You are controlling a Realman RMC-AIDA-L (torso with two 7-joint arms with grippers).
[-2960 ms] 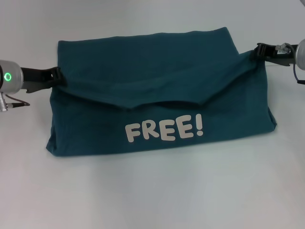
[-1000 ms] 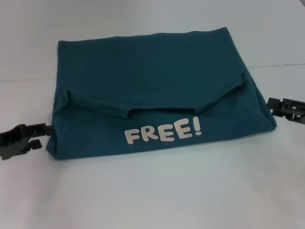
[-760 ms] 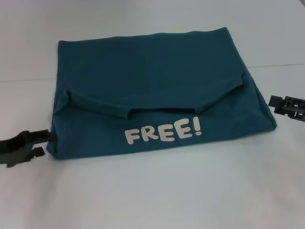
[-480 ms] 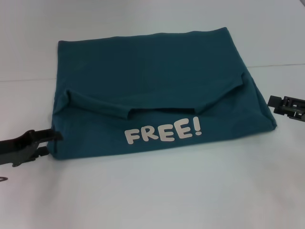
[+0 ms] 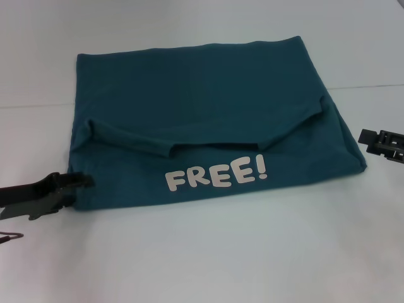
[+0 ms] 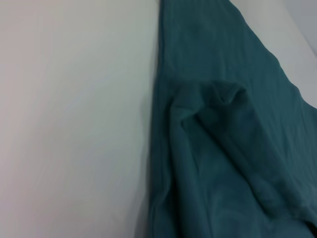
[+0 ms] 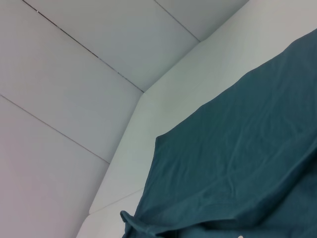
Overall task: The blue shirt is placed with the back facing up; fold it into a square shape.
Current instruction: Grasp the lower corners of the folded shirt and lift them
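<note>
Our left gripper (image 5: 81, 181) sits low at the near left corner of the large dark teal-blue soft knit shirt (image 5: 208, 113), its dark fingertips touching or just over the cloth edge there; its fingers are open, though the left wrist view shows none of them. Our right gripper (image 5: 367, 137) hangs just beside the shirt's right edge, apart from the fabric, and its finger state is unreadable because only its tip enters the picture.

The shirt lies flat on the white table (image 5: 208, 252) between the two grippers, already folded into a wide band whose long axis runs left to right across our body. A folded-over flap crosses its middle, and the white printed word FREE! (image 5: 216, 174) shows on the near panel. For the next fold we judge that the left gripper is the nearer one: the cloth lies directly to its right, so a grasp at that corner could carry the left end across toward the right.

Hidden from us: the underside layers, the sleeves tucked inside, and most of both arms. The left wrist view shows only a bunched ridge of shirt (image 6: 218, 148) beside bare table
</note>
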